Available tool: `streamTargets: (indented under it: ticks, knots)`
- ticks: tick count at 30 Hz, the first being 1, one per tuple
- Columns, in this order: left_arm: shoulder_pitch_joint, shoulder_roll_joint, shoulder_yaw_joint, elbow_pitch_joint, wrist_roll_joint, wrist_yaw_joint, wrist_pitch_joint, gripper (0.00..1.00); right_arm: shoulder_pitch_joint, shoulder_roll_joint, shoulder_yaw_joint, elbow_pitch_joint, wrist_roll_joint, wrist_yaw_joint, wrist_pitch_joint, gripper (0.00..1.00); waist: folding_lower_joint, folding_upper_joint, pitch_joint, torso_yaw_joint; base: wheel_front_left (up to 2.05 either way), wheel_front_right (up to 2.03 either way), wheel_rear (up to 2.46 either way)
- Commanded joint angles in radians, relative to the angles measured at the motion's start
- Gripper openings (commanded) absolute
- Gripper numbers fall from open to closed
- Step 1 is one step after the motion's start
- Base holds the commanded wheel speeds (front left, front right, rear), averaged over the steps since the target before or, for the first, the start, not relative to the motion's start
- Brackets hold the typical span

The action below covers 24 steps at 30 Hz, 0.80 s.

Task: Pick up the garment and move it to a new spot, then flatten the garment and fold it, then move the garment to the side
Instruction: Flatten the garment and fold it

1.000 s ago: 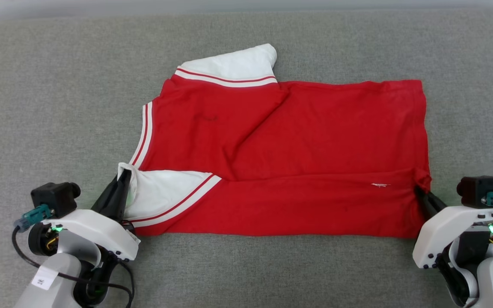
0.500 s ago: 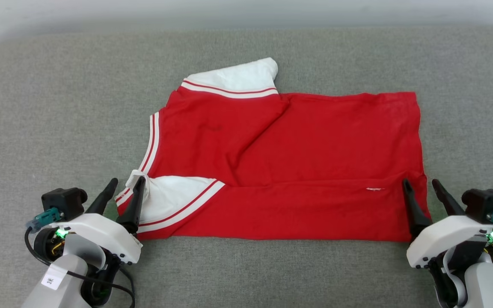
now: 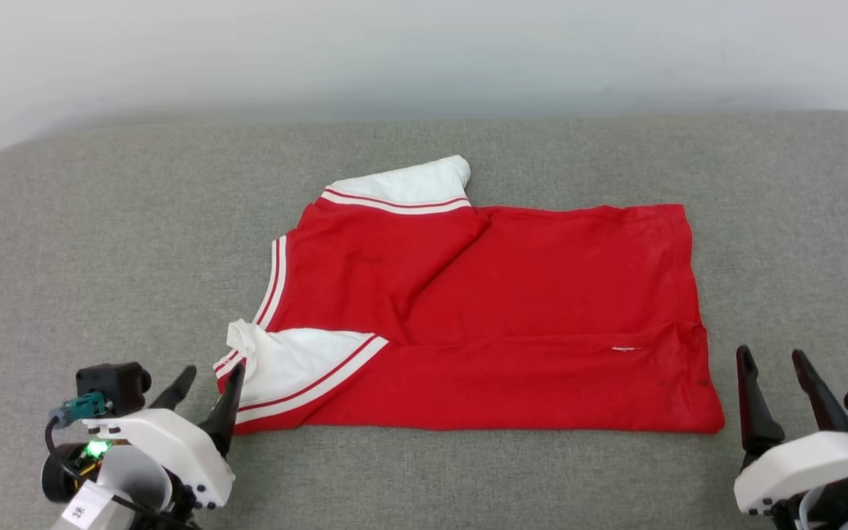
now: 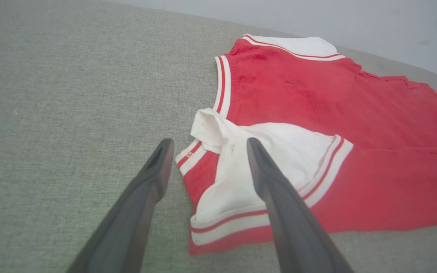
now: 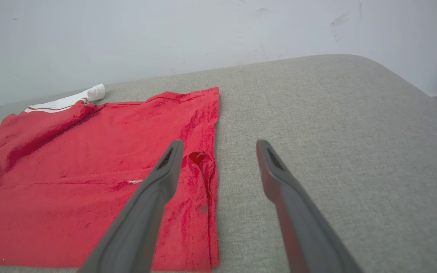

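Widely spread, empty left gripper point(image 3: 213, 368) and right gripper point(image 3: 771, 353) at garment point(image 3: 505, 316) ends, underside hidden.

Head camera looks down; wrist cameras skim low across the shared garment point(image 3: 490, 316).

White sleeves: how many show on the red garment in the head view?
2. One sleeve lies at the garment's far edge; the other is folded over its near left corner, beside the left gripper. None seems hidden.

The garment point(image 5: 89, 170) runs off the right wrist view's left edge
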Motion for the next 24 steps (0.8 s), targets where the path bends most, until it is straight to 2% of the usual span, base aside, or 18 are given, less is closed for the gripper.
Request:
streamTargets:
  ticks: [1,7,12,17,24]
  knots:
    - [0.019,0.016,-0.003,-0.024,-0.014,0.006,0.041,1.0,0.022,0.003,0.0,-0.017,0.011,-0.001,0.007,1.0,0.0,0.0,-0.013,0.001,0.0,0.0,0.0]
    - [0.056,0.088,-0.031,-0.132,-0.088,0.009,0.283,1.0,0.064,0.003,0.018,-0.059,0.044,-0.001,0.04,1.0,0.0,0.0,-0.023,-0.013,0.0,0.0,0.0]
    - [0.059,0.129,-0.055,-0.17,-0.155,0.007,0.465,1.0,0.073,0.003,0.035,-0.068,0.061,-0.001,0.046,1.0,0.0,0.0,-0.017,-0.032,0.0,0.0,0.0]
    - [0.018,0.136,-0.071,-0.129,-0.182,0.016,0.556,1.0,0.057,0.003,0.051,-0.064,0.073,-0.001,0.045,1.0,0.0,0.0,0.005,-0.049,0.0,0.0,0.0]
    - [-0.036,0.093,-0.12,-0.011,-0.182,-0.034,0.596,1.0,0.039,0.003,0.065,-0.047,0.099,-0.001,0.04,1.0,0.0,0.0,0.032,-0.064,0.0,0.0,0.0]
